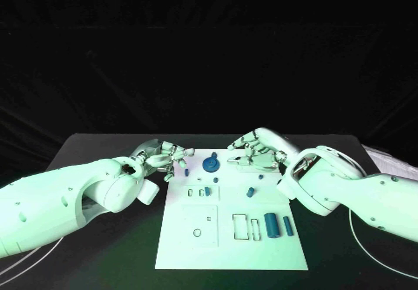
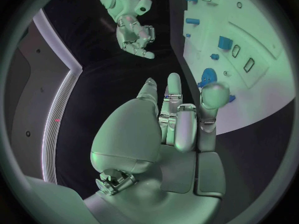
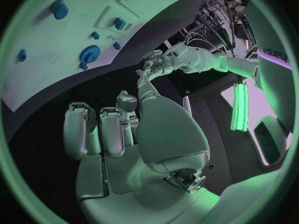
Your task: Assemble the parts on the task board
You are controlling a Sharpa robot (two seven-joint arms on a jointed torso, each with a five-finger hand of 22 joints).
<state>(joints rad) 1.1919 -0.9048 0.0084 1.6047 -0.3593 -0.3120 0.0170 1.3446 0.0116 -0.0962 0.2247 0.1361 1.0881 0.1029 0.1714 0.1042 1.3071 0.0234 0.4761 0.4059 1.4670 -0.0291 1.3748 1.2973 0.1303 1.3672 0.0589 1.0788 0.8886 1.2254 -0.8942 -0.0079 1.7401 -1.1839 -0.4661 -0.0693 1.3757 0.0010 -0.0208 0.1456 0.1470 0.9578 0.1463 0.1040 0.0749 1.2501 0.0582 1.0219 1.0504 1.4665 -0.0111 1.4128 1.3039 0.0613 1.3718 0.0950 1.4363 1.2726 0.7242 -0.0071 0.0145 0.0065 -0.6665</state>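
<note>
The white task board lies mid-table. A blue gear stands near its far edge, with small blue pegs around the middle and a blue cylinder nearer me. My left hand hovers at the board's far left edge, fingers apart and holding nothing. In the left wrist view one fingertip is close to the gear. My right hand hangs over the far edge right of the gear, fingers loosely bent, empty. The right wrist view shows the gear and my left hand beyond my own fingers.
Several outlined slots and a recessed panel mark the near half of the board. Black table surrounds the board on both sides. A pale object lies at the table's far right edge.
</note>
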